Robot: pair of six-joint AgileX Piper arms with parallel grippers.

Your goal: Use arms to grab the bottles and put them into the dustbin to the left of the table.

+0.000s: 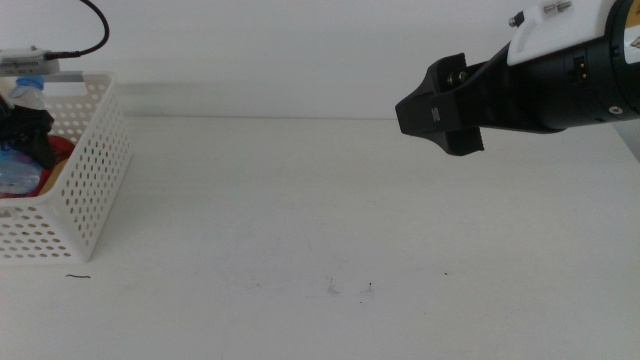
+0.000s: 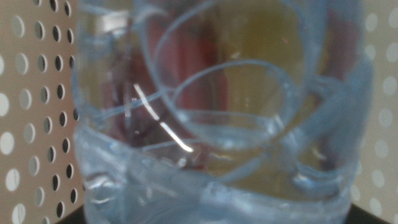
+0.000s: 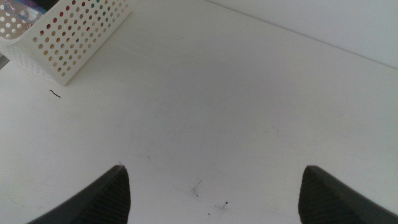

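The white perforated dustbin point(image 1: 85, 190) stands at the table's left edge. My left gripper point(image 1: 27, 128) is down inside it, shut on the clear water bottle point(image 1: 14, 172), whose blue cap point(image 1: 28, 88) sticks up above it. That bottle point(image 2: 217, 124) fills the left wrist view, with red and yellow shapes showing blurred through it and the dustbin wall point(image 2: 31, 124) behind. A patch of red point(image 1: 60, 146) lies in the dustbin beside the gripper. My right gripper point(image 1: 440, 110) hangs open and empty above the table's far right point(image 3: 214, 171).
The white table point(image 1: 300, 220) carries a small dark thread point(image 1: 78, 277) near the dustbin's front corner and a few specks point(image 1: 365, 290) near the front middle. The dustbin point(image 3: 74, 37) shows in the right wrist view.
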